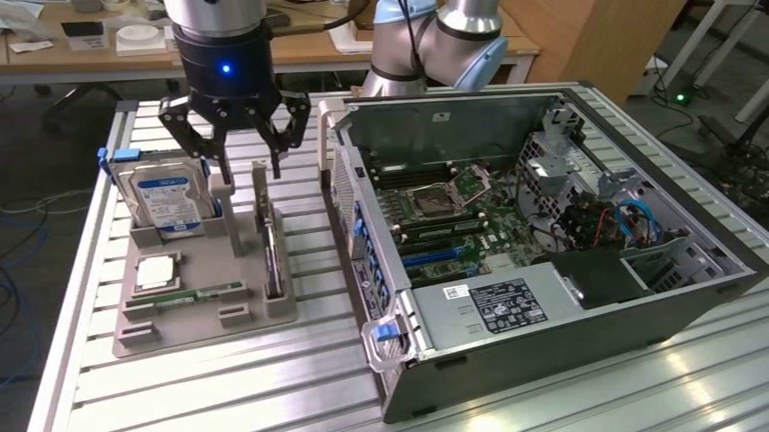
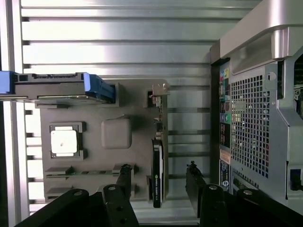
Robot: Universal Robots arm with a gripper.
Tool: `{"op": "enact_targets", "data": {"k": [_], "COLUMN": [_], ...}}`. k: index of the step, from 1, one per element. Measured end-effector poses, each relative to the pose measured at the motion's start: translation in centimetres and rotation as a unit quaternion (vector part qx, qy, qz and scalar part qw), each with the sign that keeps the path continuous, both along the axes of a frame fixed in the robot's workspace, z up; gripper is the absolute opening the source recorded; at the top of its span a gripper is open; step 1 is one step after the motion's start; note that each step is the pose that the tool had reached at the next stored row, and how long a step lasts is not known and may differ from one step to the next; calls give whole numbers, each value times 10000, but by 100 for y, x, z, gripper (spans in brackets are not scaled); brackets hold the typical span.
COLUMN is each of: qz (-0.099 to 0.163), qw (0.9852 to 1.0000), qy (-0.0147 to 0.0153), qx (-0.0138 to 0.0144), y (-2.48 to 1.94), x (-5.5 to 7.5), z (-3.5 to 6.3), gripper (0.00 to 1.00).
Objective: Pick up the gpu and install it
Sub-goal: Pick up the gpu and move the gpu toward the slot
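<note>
- Across the slatted tabletop (image 1: 240,387), the open computer case (image 1: 445,117) fills the exterior view's right, just beside the grey tray (image 1: 211,261).
- A hard drive (image 1: 162,198) stands upright in the tray, at the exterior view's left of my jaws.
- The gpu (image 1: 274,261) stands on edge in the tray's slot nearest the case.
- My jaws hang spread and empty above it; it lies between them, touching neither.

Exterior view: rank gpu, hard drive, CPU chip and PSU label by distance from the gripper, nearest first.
1. gpu: on edge in the tray, just under the open gripper.
2. hard drive: upright, toward the exterior view's left.
3. CPU chip: flat in the tray, nearer the camera.
4. PSU label: in the case, exterior view's right.
</note>
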State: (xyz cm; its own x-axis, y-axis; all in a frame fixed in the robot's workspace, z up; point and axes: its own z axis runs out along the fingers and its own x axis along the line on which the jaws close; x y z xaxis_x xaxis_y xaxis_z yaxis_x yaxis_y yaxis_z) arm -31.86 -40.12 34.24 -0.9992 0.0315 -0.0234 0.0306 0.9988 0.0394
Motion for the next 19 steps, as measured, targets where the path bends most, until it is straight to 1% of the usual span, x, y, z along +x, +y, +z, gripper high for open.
{"op": "enact_targets", "data": {"k": [19], "qz": [4], "qw": [10000], "qy": [0], "qx": [0], "y": [-11], "x": [0], "z": [-179], "gripper": [59]}}
